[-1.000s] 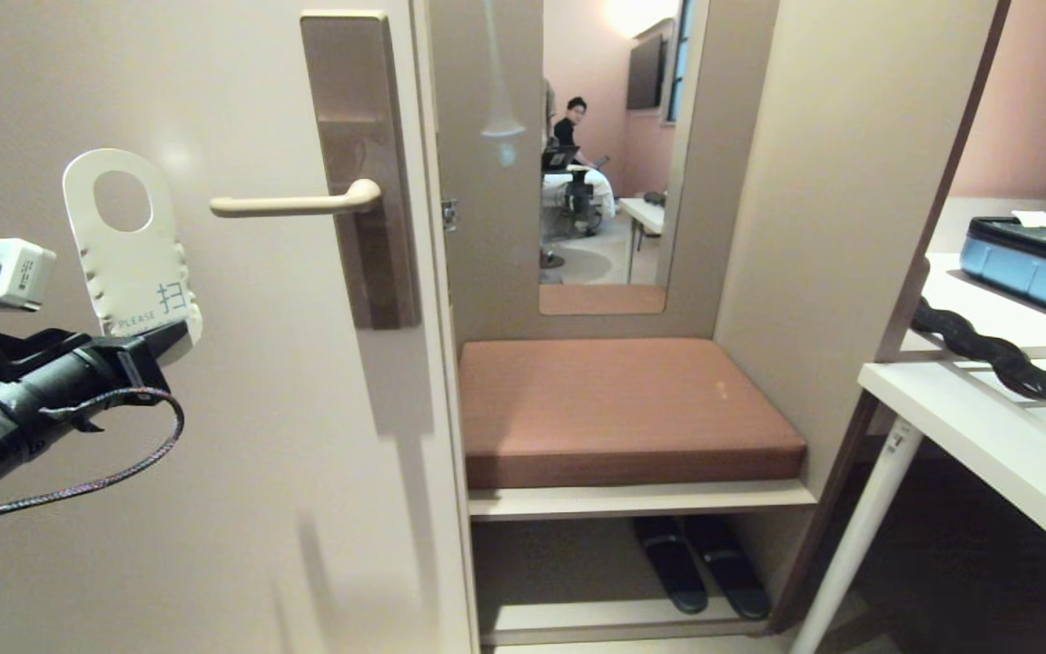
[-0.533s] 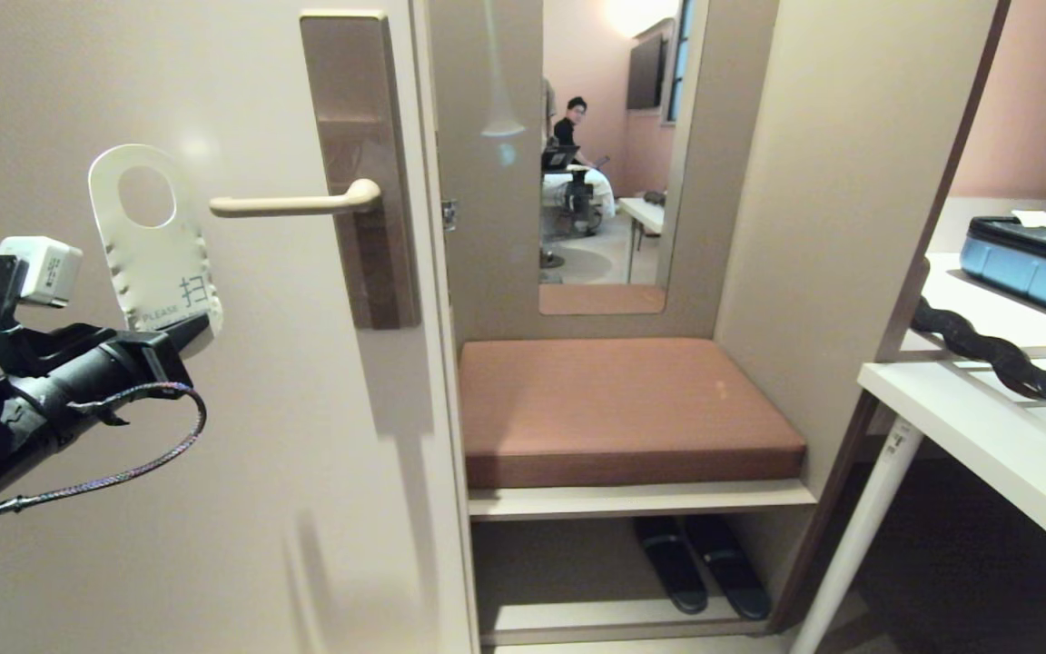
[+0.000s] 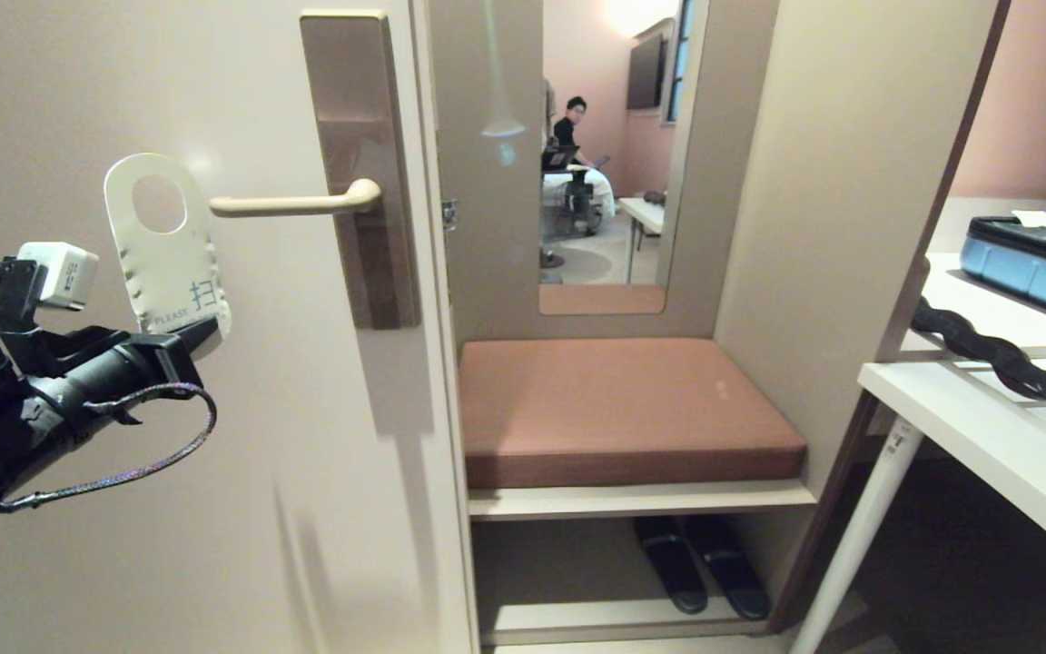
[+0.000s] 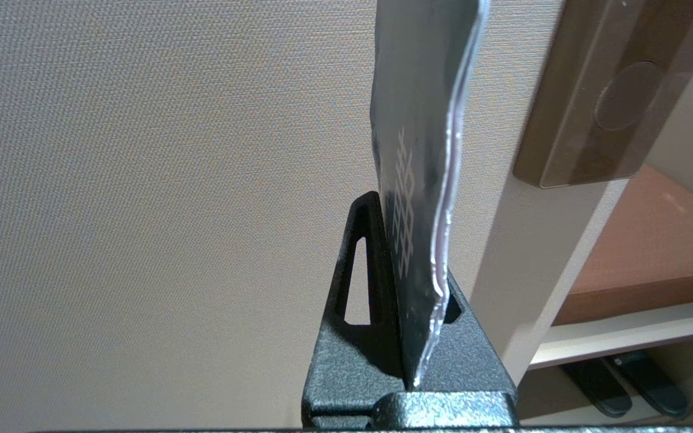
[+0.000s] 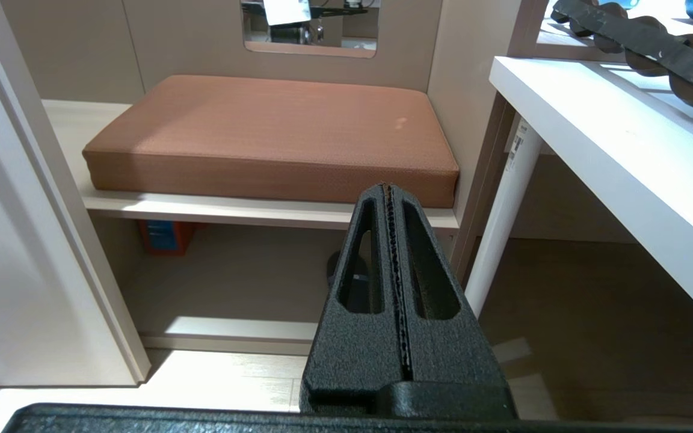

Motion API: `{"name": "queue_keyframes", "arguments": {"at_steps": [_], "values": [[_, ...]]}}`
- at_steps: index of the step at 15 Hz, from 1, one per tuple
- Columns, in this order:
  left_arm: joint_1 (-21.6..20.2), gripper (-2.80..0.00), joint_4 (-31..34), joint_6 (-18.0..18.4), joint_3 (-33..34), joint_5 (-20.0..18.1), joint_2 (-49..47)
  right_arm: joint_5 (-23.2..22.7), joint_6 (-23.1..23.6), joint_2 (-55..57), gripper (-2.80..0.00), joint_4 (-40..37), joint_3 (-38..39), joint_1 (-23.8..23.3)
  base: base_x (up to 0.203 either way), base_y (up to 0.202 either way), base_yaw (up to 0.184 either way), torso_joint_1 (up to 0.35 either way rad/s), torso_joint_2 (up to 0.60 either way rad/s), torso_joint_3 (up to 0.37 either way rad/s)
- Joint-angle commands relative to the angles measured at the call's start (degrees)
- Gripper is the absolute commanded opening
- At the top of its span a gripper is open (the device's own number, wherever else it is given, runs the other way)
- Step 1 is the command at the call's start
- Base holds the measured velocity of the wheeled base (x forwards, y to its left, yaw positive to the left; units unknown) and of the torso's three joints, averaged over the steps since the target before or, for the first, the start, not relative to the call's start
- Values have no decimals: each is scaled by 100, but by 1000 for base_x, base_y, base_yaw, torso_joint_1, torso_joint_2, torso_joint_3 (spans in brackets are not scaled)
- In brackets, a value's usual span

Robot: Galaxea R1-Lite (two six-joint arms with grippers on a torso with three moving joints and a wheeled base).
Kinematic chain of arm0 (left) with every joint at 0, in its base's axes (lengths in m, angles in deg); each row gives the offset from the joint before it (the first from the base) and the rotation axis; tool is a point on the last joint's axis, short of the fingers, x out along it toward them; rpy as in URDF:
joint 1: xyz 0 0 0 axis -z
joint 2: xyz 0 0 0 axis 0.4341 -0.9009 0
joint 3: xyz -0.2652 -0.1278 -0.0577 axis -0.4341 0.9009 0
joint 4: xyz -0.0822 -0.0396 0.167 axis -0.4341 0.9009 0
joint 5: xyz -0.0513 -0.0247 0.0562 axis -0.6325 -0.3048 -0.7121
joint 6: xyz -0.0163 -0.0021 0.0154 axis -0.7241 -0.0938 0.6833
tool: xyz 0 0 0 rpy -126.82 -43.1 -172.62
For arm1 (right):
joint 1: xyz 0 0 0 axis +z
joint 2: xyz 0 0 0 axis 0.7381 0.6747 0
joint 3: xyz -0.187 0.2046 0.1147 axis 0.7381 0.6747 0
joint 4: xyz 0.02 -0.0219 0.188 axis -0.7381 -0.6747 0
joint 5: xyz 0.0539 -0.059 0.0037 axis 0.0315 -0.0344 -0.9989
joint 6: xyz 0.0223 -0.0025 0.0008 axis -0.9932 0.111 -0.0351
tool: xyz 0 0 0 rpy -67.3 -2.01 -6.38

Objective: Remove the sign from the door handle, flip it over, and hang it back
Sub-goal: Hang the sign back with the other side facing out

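The sign (image 3: 169, 259) shows its white face with "PLEASE" print in the head view. Its oval hole is level with the free end of the beige door handle (image 3: 291, 204) and just to its left. My left gripper (image 3: 201, 334) is shut on the sign's lower edge and holds it upright against the cream door. From the left wrist the sign (image 4: 425, 120) is seen edge-on, dark blue-grey face showing, pinched in my left gripper (image 4: 409, 252). The bronze handle plate (image 4: 611, 90) lies beyond it. My right gripper (image 5: 388, 187) is shut and empty, low by the bench.
Right of the door is a niche with a brown cushion (image 3: 623, 409), dark slippers (image 3: 700, 563) beneath it, and a mirror (image 3: 605, 154) reflecting a seated person. A white table (image 3: 986, 427) at the right holds a blue case (image 3: 1031, 259) and a dark twisted object (image 3: 1004, 363).
My left gripper has carried the sign to the right, bringing its hole up beside the lever's free end. The right arm has not moved.
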Motion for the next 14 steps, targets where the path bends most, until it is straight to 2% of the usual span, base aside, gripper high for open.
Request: {"name": "queue_keyframes", "arguments": {"at_steps": [1,6,14], "values": [[7,-280,-28,0,-36,5,-53,-1,0,0,-280,-2,1,0,0,0,0,0,0,0],[7,-280,-353,0,-80,93,-307,-1,0,0,-280,-2,1,0,0,0,0,0,0,0],[40,-280,-362,79,-291,93,-479,-1,0,0,-280,-2,1,0,0,0,0,0,0,0]]}}
